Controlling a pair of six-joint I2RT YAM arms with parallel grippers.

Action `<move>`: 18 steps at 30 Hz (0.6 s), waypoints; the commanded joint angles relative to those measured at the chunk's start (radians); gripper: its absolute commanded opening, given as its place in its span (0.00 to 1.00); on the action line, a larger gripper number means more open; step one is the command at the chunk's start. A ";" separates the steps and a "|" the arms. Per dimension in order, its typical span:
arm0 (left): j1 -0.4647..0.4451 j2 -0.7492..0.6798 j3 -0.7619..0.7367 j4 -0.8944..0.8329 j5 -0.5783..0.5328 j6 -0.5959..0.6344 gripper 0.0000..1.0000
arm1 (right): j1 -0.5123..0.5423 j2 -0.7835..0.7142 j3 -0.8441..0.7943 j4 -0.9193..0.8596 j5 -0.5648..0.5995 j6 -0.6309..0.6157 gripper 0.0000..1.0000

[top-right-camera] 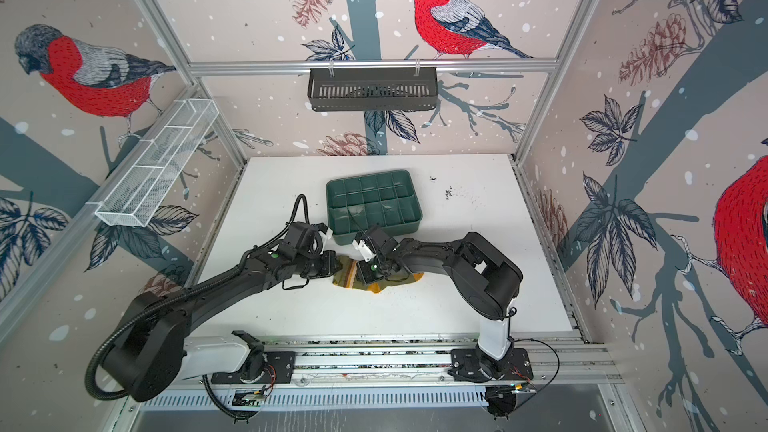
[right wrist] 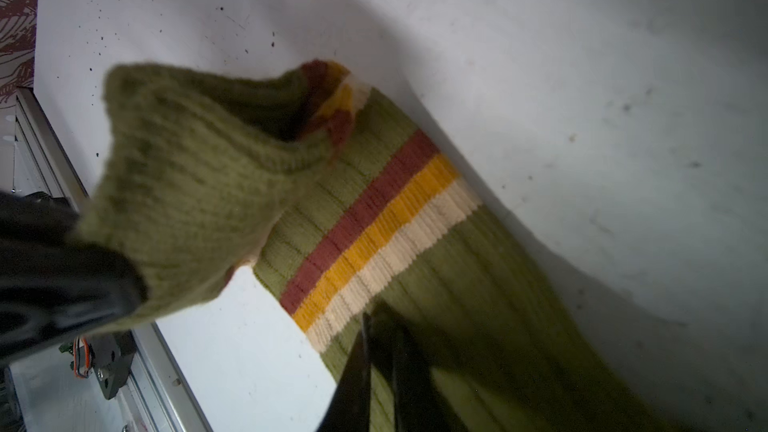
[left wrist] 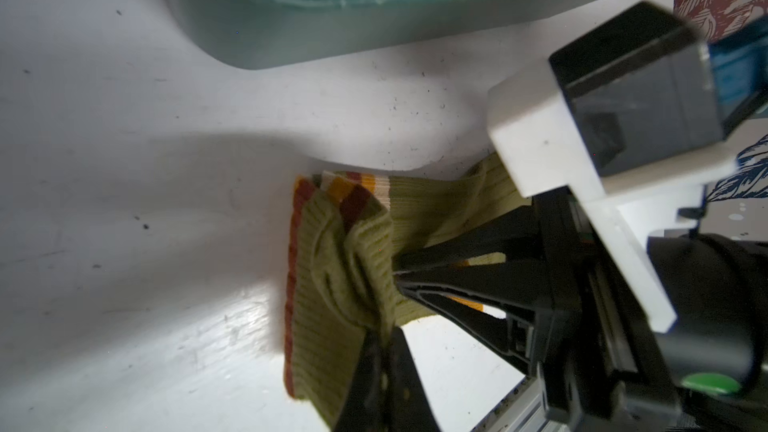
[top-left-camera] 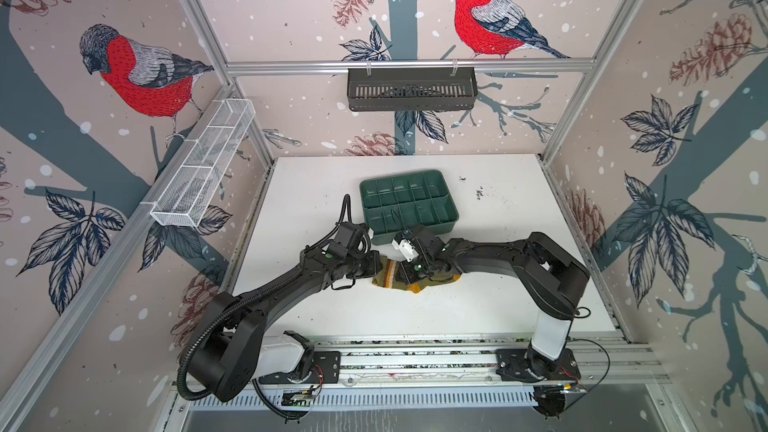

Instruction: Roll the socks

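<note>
**Both hands pinch the socks near the cuff**

The white surface carries the green tray toward the back, probably the place for the finished roll. Just in front of it the socks lie flat, cuffs toward the left arm. The left hand is clamped on a folded-over cuff edge, seemingly to turn it. The right hand is pinched onto the leg close by, likely anchoring the fabric.

In both top views the arms hide most of the socks, blurred in the right wrist view.
</note>
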 commanded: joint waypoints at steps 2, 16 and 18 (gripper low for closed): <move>-0.022 0.033 0.013 0.063 0.019 -0.031 0.07 | -0.001 0.003 -0.006 -0.002 0.007 0.005 0.15; -0.045 0.084 -0.006 0.135 0.012 -0.059 0.14 | -0.009 -0.005 -0.022 0.007 0.002 0.007 0.15; -0.047 0.098 -0.016 0.152 0.017 -0.062 0.14 | -0.011 -0.006 -0.024 0.008 0.002 0.007 0.15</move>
